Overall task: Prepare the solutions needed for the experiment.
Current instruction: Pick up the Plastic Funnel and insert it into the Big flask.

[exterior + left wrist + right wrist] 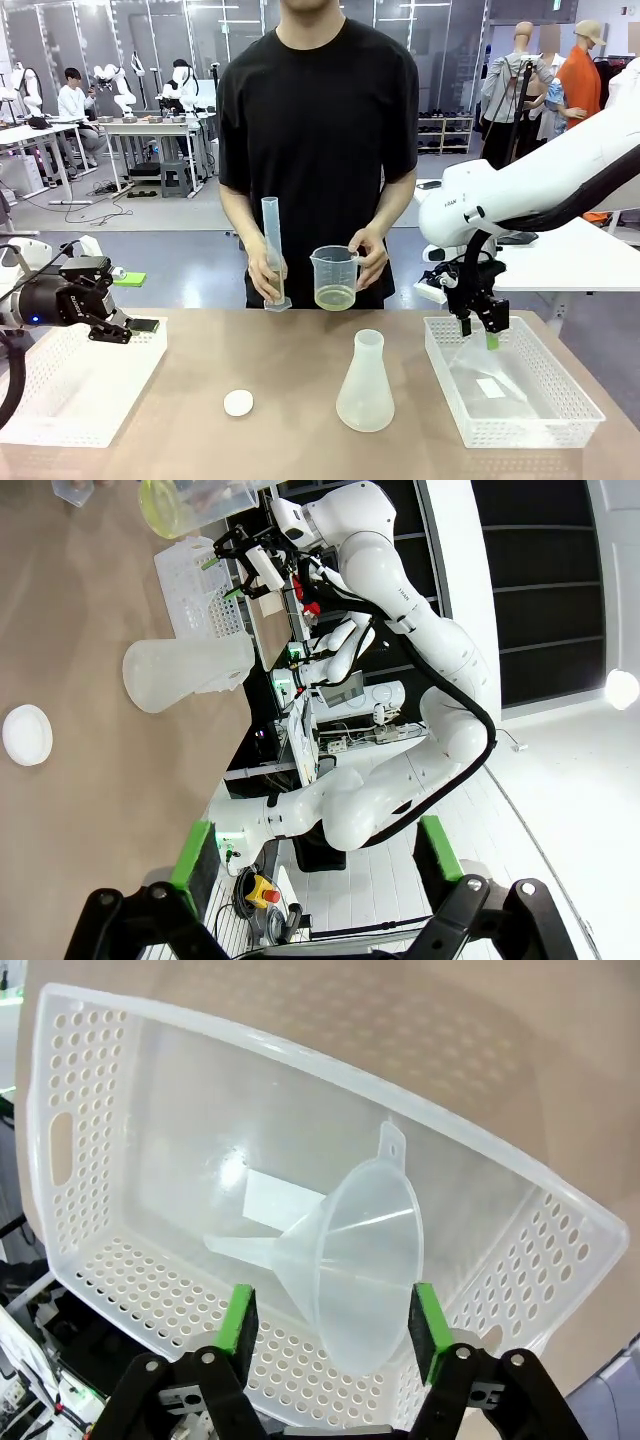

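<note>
Right pincer (330,1295) spread above funnel (368,1222).

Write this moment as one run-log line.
right hand open above funnel in basket | left hand open, empty | person holds beaker of yellow solution, cylinder

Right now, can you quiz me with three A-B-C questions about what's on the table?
1. Where is the funnel? A) in the right basket B) on the tabletop C) in the flask
2. What colour is the liquid in the beaker? A) blue B) pale yellow C) red
3. The fingers of the right gripper are: A) shut on the funnel B) shut on a cap C) open
Answers: 1A, it lies on the basket's floor; 2B, yellow shows through the clear beaker; 3C, the fingers stand apart above the funnel.
</note>
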You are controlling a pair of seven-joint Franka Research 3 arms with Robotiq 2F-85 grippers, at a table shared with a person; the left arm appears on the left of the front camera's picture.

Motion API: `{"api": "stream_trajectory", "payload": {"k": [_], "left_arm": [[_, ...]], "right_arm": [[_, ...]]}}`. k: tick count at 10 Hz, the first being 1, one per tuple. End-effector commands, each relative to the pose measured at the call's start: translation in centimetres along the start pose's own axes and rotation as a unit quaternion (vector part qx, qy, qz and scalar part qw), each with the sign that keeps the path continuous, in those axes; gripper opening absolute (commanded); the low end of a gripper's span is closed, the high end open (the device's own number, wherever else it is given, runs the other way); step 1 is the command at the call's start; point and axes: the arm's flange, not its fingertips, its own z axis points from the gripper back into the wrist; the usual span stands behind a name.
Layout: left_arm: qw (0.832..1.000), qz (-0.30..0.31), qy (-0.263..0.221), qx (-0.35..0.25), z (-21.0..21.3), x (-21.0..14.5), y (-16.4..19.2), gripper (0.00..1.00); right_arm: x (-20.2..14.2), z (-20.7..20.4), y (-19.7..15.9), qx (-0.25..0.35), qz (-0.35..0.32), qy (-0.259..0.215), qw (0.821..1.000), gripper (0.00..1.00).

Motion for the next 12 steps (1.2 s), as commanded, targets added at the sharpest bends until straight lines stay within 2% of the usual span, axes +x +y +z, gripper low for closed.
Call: {"api": "stream_trajectory", "payload": {"k": [1, 4, 7, 10, 12], "left_arm": [[1.000, -0.001, -0.006, -0.006, -0.2, 0.1, -0.2, 1.00], [1.000, -0.001, -0.006, -0.006, -0.2, 0.1, -0.2, 1.00], [1.000, -0.001, -0.006, -0.006, -0.2, 0.1, -0.2, 1.00], [1.000, -0.001, -0.006, -0.006, -0.2, 0.1, -0.2, 1.00], [1.000, -0.001, -0.006, -0.006, -0.2, 0.1, -0.2, 1.00]], "right_arm": [[-0.7, 0.4, -1.2, 0.033, 0.020, 0.005, 0.999, 0.58], [-0.7, 0.9, -2.2, 0.068, 0.020, 0.009, 0.997, 0.27], [-0.7, 0.7, -2.7, 0.071, 0.017, 0.008, 0.997, 0.00], [-0.7, 0.2, -2.8, 0.069, 0.013, 0.007, 0.998, 0.00], [0.4, 1.3, -1.4, 0.060, -0.015, 0.011, 0.998, 0.00]]}}
